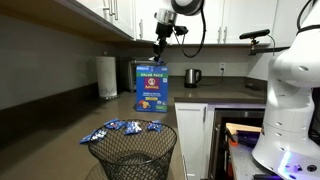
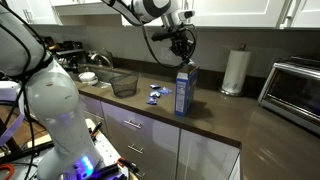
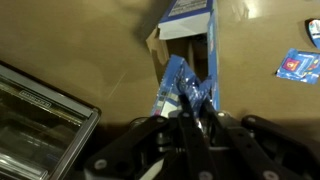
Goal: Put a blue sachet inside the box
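Comes in from high up as a white arm (image 2: 150, 8), bent over at the wrist and aimed down at a slant beneath the cabinets. Hangs the pincer (image 1: 160, 46) directly over the box (image 1: 152, 88), just apart from its top in both exterior views. Grips a sachet (image 3: 176, 80) by its upper end, fingers (image 3: 205, 105) clamped tight on it, as seen in the wrist view. Aims the sachet's free end at the open top of the box, flaps spread wide; cannot tell whether the tip is inside the rim. Finds the box upright on the dark bench (image 2: 225, 115), out from the wall. Shows loose sachets (image 1: 128, 126) lying flat on the bench just beside the box, between it and a wire basket (image 1: 135, 152). Catches one of those, in the wrist view, flat on the bench off to the side of the box, well apart from the pincer.
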